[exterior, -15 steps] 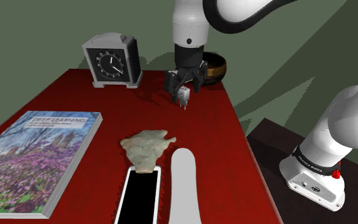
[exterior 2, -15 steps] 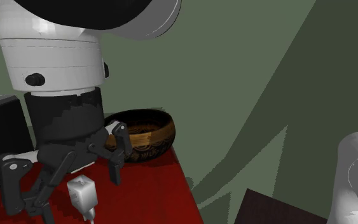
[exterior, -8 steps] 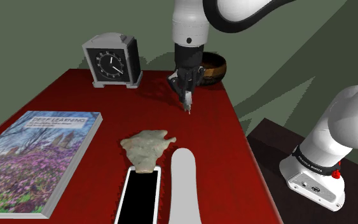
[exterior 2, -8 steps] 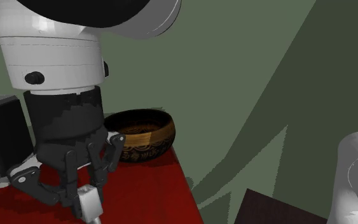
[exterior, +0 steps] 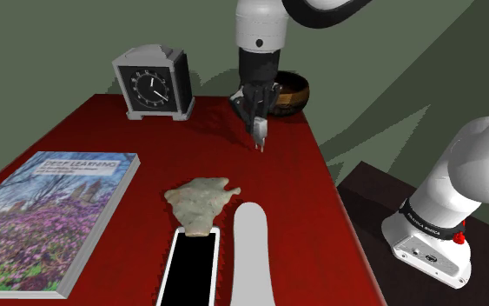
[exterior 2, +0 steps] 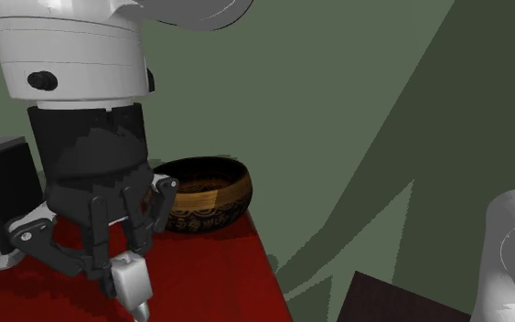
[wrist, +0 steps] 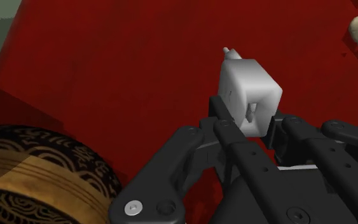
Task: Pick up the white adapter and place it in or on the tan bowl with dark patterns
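The white adapter [exterior: 259, 131] hangs prongs down just above the red table [exterior: 129, 139], clasped between the black fingers of my gripper [exterior: 257, 123]. In the second exterior view the gripper [exterior 2: 123, 265] is shut on the adapter [exterior 2: 131, 280]. The tan bowl with dark patterns [exterior 2: 205, 194] stands just behind it, towards that view's right. In the shoulder view the bowl [exterior: 291, 91] sits at the table's far corner, partly hidden by the arm. The wrist view has the adapter [wrist: 247, 92] pinched in the gripper [wrist: 245, 118], with the bowl [wrist: 37, 172] off to one side.
A grey clock [exterior: 153, 83] stands at the table's back. Nearer the front lie a flowered book [exterior: 51, 213], a beige lump [exterior: 201, 202], a black phone [exterior: 190, 265] and a long pale grey object [exterior: 251, 256]. The table's edge runs close to the adapter on the shoulder view's right.
The fingers stood wide around the adapter a second ago and have shut on it. Since then the hand has risen a little, taking the adapter off the table.
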`<state>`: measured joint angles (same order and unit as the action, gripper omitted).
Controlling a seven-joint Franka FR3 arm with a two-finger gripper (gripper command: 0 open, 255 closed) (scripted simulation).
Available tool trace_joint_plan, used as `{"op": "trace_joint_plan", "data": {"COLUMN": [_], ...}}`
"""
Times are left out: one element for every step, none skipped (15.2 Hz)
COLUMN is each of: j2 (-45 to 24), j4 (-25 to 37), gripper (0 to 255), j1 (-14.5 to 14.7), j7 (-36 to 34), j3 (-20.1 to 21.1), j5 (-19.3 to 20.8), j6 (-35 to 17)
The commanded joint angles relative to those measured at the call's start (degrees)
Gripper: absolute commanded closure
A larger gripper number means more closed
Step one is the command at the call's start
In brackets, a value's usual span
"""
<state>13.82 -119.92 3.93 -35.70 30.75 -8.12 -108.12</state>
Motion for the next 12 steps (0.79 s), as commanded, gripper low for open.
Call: {"op": "trace_joint_plan", "data": {"j2": [0.13, 0.21, 0.27, 0.31, 0.34, 0.36, 0.36, 0.35, 0.32, 0.28, 0.23, 0.16], "j4": [1.59, 2.29, 3.01, 3.73, 4.47, 5.23, 5.99, 6.77, 7.56, 8.37, 9.19, 10.02], "gripper": [255, 255, 255, 255, 255, 255, 255, 255, 255, 255, 255, 255], "j1": [-0.05, -0.07, -0.1, -0.13, -0.15, -0.19, -0.22, -0.25, -0.28, -0.31, -0.35, -0.38], "j7": [-0.03, -0.03, -0.04, -0.05, -0.06, -0.08, -0.11, -0.13, -0.17, -0.2, -0.25, -0.29], "j3": [-0.14, -0.22, -0.29, -0.36, -0.42, -0.49, -0.54, -0.6, -0.65, -0.7, -0.74, -0.77], "j5": [0.03, 0.04, 0.05, 0.07, 0.09, 0.12, 0.16, 0.2, 0.24, 0.29, 0.34, 0.4], "j6": [1.76, 2.53, 3.3, 4.07, 4.84, 5.61, 6.38, 7.14, 7.91, 8.68, 9.45, 10.22]}}
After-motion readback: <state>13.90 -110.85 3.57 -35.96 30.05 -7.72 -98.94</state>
